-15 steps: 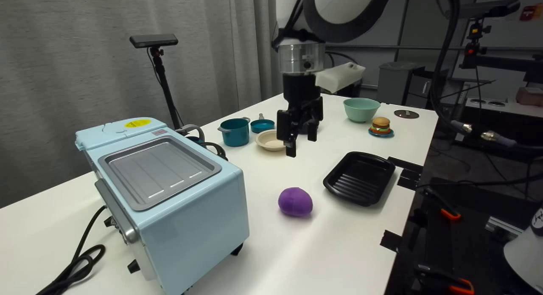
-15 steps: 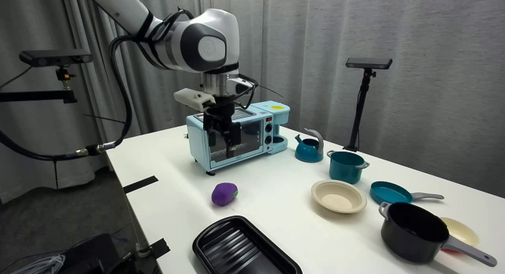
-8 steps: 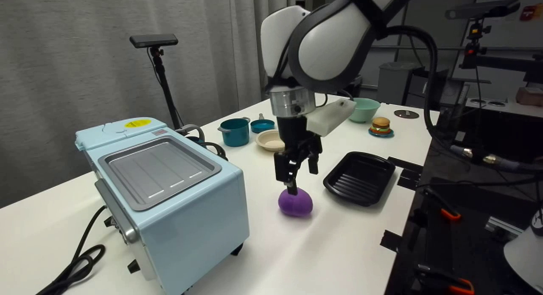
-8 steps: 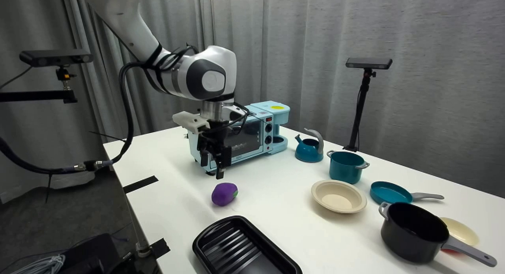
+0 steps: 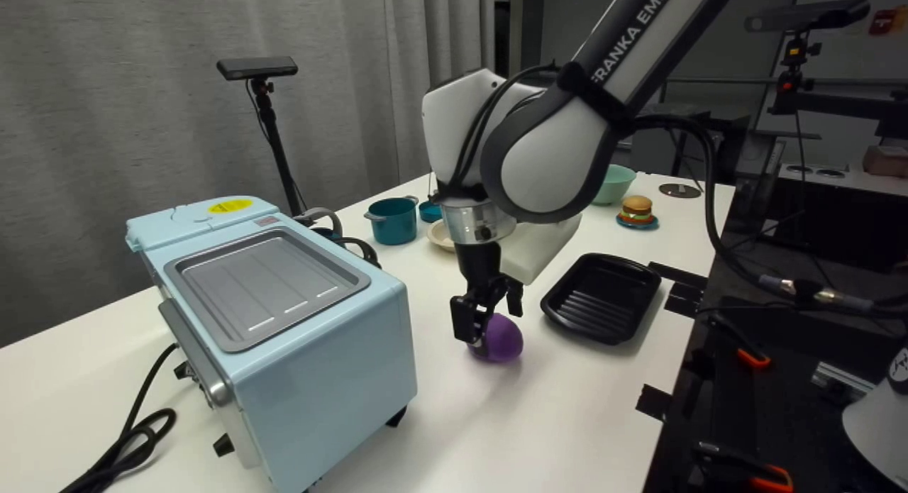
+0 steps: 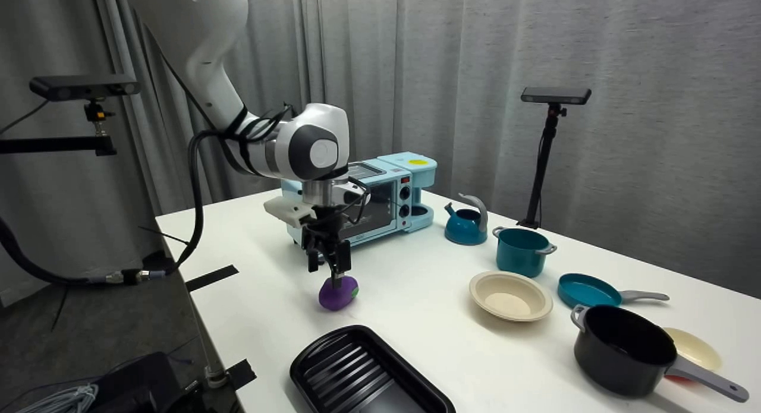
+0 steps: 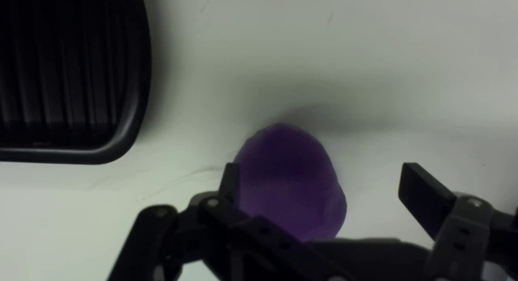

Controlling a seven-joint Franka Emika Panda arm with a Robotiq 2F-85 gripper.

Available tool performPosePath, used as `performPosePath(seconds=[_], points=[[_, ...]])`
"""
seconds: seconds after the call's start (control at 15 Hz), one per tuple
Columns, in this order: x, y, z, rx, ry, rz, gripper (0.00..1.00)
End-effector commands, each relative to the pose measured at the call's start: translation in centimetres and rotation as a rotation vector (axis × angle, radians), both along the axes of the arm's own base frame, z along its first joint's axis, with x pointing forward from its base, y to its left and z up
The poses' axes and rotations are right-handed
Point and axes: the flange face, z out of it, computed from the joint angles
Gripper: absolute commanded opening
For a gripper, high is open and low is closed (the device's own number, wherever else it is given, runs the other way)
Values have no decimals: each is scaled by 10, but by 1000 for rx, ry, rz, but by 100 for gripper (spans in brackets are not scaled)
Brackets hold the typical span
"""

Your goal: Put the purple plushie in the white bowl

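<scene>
Plushie shows its green patch only in an exterior view.

Arm slanting downward; wrist bent; tool hanging low beneath it, pointing down; fingers parted wide.

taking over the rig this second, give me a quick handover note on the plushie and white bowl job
End effector: open, not gripping anything.
Purple plushie: on the white table; in the wrist view it lies between the open fingers, nearer one. Whether it touches that finger, I can't tell.
Cream-white bowl: on the table, near the teal pot, away from the plushie.
Done: end effector positioned at the plushie.
Left: likely centre, close, lift, carry to the bowl and release.
</scene>
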Motion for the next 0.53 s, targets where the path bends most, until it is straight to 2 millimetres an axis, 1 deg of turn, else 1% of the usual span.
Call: performPosePath(seconds=[0.0,0.07,0.13,0.2,0.27,0.47], points=[[13,2,-18,-57,-32,-8,100],[16,1,-21,-67,-37,-11,95],[19,0,-24,-77,-38,-13,78],[22,-1,-26,-85,-40,-19,71],[24,-2,-27,-89,-40,-24,68],[32,-4,-22,-101,-57,-31,42]])
